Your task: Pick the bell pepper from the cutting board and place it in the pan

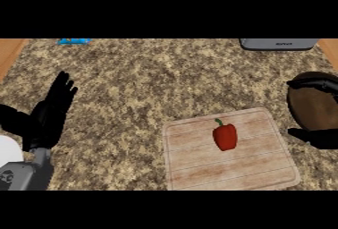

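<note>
Red bell pepper [225, 137] lying untouched at the centre of the cutting board [191, 172] near the worktop's [145, 80] front edge, the pan [315, 107] at the right edge beside it; left hand [52, 109] rests released at the left edge, while the right hand [315, 137] shows too little to tell its state.

Red bell pepper [225, 137] lies on pale wooden cutting board [228, 174]; dark round pan [312, 107] right; open left hand [52, 109] rests; right hand [323, 137] mostly cropped.

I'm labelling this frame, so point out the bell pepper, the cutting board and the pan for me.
bell pepper [225, 137]: head view, on the middle of its red body.
cutting board [198, 170]: head view, on bare wood at its lower left.
pan [315, 107]: head view, on its brown inside, at the right edge.
</note>
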Action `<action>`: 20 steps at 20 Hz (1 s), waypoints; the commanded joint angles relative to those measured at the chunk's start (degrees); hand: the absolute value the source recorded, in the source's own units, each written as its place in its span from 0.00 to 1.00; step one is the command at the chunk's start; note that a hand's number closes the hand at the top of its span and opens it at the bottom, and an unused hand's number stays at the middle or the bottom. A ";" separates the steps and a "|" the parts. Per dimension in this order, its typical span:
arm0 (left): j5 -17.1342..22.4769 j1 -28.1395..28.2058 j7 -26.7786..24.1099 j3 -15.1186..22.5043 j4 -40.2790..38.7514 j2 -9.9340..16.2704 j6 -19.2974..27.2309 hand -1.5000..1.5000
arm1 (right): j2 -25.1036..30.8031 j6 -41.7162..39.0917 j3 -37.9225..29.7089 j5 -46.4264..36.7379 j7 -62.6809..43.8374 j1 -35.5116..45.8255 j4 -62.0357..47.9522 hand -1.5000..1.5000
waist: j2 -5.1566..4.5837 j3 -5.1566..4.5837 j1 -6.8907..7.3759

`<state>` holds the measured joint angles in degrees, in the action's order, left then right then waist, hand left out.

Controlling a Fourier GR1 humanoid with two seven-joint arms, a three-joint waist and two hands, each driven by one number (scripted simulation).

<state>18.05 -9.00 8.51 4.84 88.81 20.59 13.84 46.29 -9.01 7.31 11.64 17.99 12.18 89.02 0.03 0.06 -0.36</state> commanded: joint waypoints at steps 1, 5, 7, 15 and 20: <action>-0.38 -0.86 2.28 0.41 1.79 0.04 -0.14 0.50 | 6.23 -4.28 -1.79 -5.46 4.88 0.19 -0.98 0.00 | 0.03 -0.03 0.30; 0.60 -0.75 2.95 -2.37 0.94 2.04 -2.58 0.50 | 5.53 -6.20 0.34 -6.85 -3.64 5.92 5.69 0.00 | 0.11 -0.11 0.59; 0.07 -1.07 1.69 -1.62 -0.06 0.38 -2.99 0.50 | 6.33 -8.48 1.29 -8.94 -6.23 7.37 5.30 0.00 | 0.00 -0.12 0.61; -2.04 -1.43 1.35 -0.83 -0.13 -1.86 -1.30 0.50 | 3.80 -13.65 12.69 -23.36 -15.92 18.12 4.16 0.00 | -0.15 -0.11 1.19; -2.32 0.39 1.82 0.54 1.42 -2.18 -1.92 0.50 | 4.23 -25.24 20.55 -24.98 -24.70 22.38 5.07 0.00 | -0.07 -0.19 1.60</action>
<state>16.04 -9.81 10.84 4.91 90.11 19.00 12.27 49.83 -26.82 23.55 -11.81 -2.39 32.16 94.13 -0.07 -0.10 1.26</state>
